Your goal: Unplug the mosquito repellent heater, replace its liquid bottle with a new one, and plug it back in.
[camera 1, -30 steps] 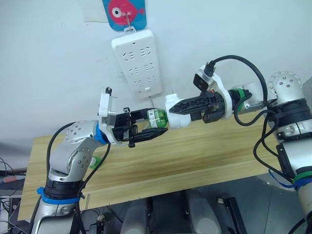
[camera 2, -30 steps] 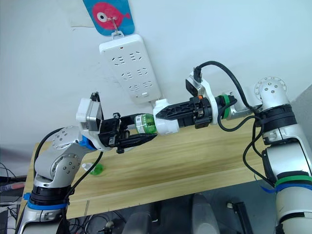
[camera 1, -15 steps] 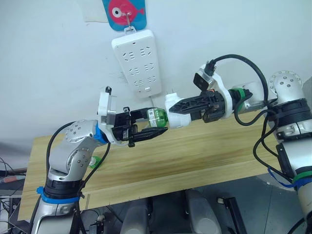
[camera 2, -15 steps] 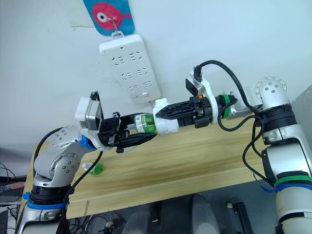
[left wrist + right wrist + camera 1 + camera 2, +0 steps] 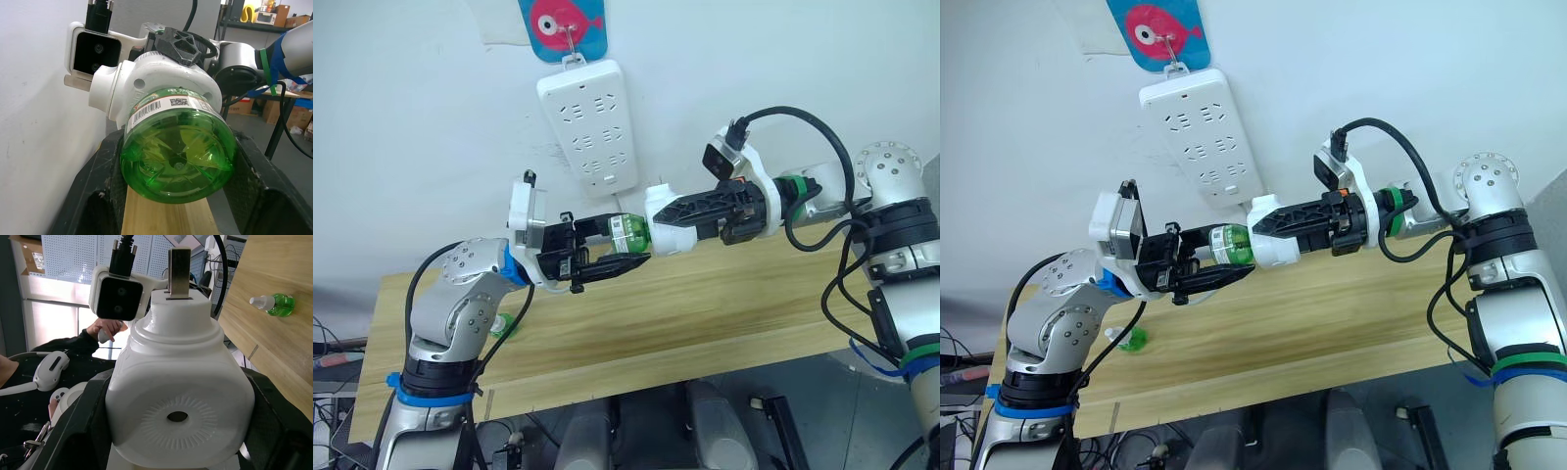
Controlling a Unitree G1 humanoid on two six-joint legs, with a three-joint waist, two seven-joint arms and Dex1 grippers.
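**Bottle swap mid-air: both tools on the heater assembly**

The mosquito repellent heater is unplugged and held in the air between the two arms, above the worktop and just below the power strip on the wall. The right tool is clamped on the heater's white body, fingers on its two sides; the right wrist view shows the round vent hole facing that camera and a metal prong sticking out of the top.

The left tool is closed around the green liquid bottle, whose neck end sits in the heater; the left wrist view shows the bottle's base facing that camera with a black finger on each side. Judged purpose: one tool steadies the housing while the other turns or pulls the bottle, so neither part spins freely. Whether the bottle is being screwed in or taken out can't be told from these views.

Axis: heater and bottle share one long axis, running tool to tool, roughly level and slightly tilted up toward the right tool. The bottle base points at the left tool, the vent face at the right tool, and the prongs point up toward the strip.

A second green bottle with a white cap stands upright on the worktop, well apart from both tools, beyond the left arm; probably the other bottle of the swap. A person's hand shows in the background of the right wrist view.
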